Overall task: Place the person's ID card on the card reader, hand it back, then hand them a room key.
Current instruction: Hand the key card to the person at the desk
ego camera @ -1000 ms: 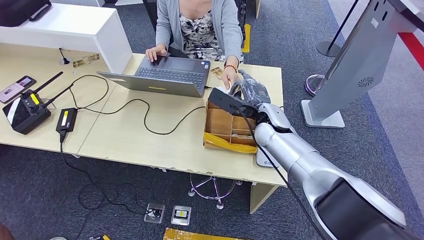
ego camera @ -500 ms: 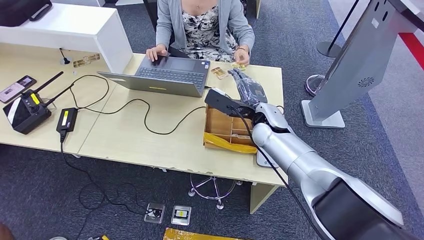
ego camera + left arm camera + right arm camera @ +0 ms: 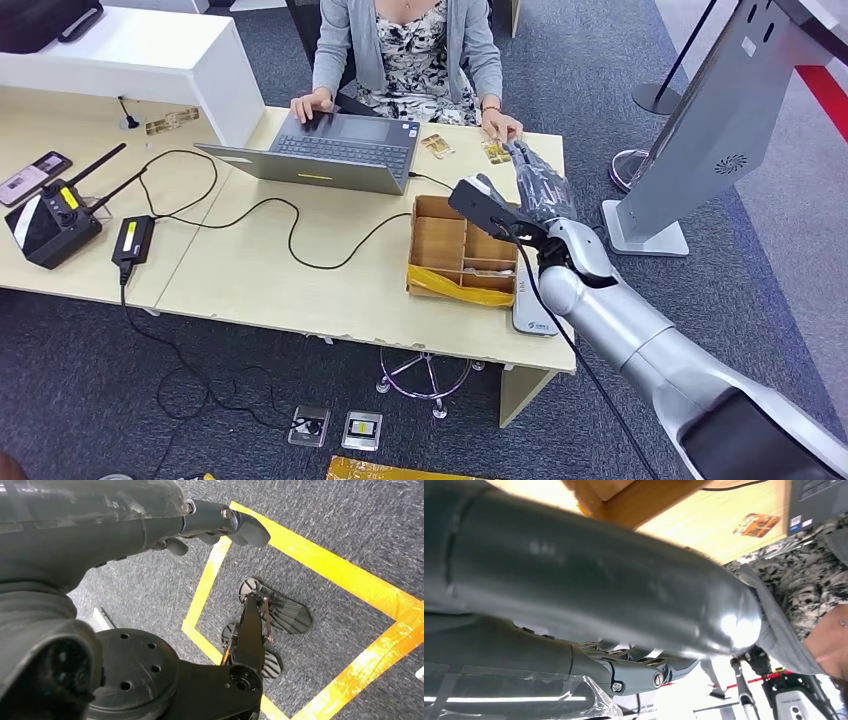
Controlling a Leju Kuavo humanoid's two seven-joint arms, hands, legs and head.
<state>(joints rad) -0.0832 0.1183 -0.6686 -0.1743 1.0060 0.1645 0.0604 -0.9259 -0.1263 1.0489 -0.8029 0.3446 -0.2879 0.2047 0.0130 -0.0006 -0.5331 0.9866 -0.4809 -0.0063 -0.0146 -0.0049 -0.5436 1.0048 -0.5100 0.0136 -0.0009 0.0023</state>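
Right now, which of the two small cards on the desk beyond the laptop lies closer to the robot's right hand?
The card under the person's fingertips, at the desk's far edge, lies just beside the right hand. The other card lies nearer the laptop.

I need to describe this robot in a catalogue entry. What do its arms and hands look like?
The right arm is a smooth silver tube with rounded joints and a dark section nearest the body. A thin black cable runs along it to a black box at the wrist. The right hand has dark grey fingers under clear plastic film. The left hand is dark grey too.
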